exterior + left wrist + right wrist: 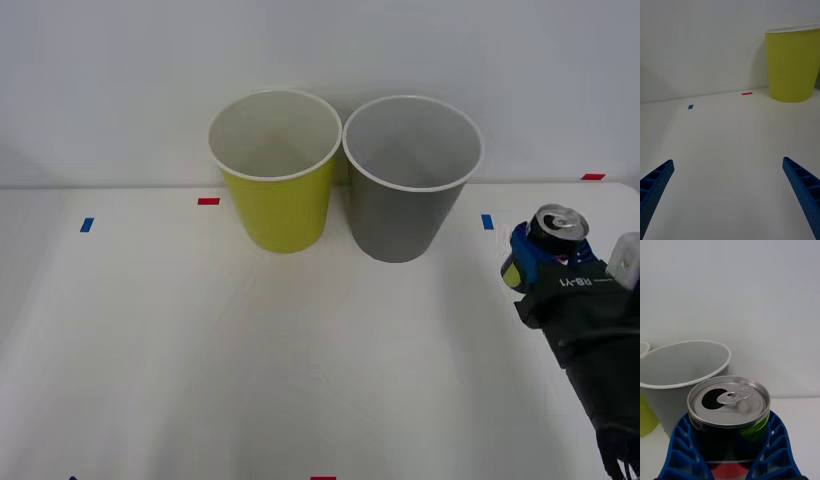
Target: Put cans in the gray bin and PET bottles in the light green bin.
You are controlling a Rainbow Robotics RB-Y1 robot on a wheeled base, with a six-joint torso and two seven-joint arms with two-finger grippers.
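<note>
A small dark can (553,232) with a silver top and pull tab is held upright in my right gripper (535,258), at the table's right side, to the right of the gray bin (408,180). In the right wrist view the blue fingers (681,444) clasp the can (729,408) on both sides, with the gray bin (681,378) just beyond it. The light green bin (276,170) stands touching the gray bin's left side. My left gripper (730,191) is open low over the bare table, with the light green bin (793,63) farther off.
Both bins stand near the white back wall. Small red (208,201) and blue (87,225) tape marks dot the white table (200,350), with another blue mark (487,221) beside the gray bin. Bare table lies in front of the bins.
</note>
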